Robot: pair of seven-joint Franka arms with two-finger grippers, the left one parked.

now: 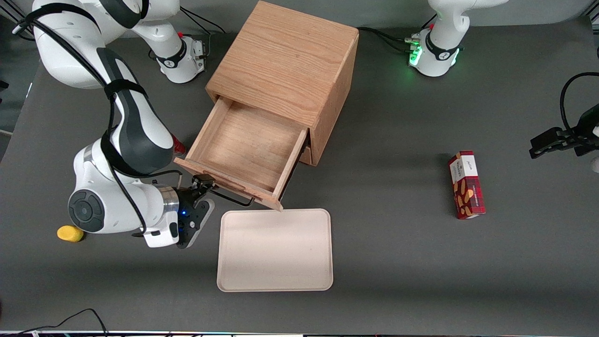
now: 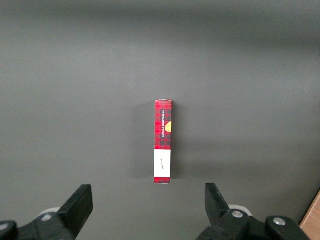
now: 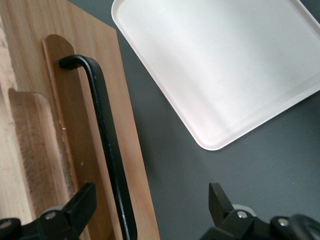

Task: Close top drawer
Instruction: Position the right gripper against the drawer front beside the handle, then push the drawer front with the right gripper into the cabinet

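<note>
The top drawer [image 1: 243, 145] of the oak cabinet [image 1: 285, 61] stands pulled far out, and its inside holds nothing. Its thin black bar handle [image 1: 234, 199] runs along the drawer front, on the side nearest the front camera. My right gripper [image 1: 206, 185] is at the handle's end toward the working arm, just in front of the drawer front. In the right wrist view the gripper [image 3: 151, 200] is open, with the handle [image 3: 107, 150] and the edge of the drawer front [image 3: 127, 130] between its wide-apart fingers, close to one finger [image 3: 82, 200]. Nothing is gripped.
A cream tray [image 1: 275, 250] lies on the table directly in front of the open drawer, almost touching its corner; it also shows as the tray [image 3: 220, 65]. A red biscuit box [image 1: 466, 185] lies toward the parked arm's end. A small yellow object [image 1: 70, 233] sits beside the working arm.
</note>
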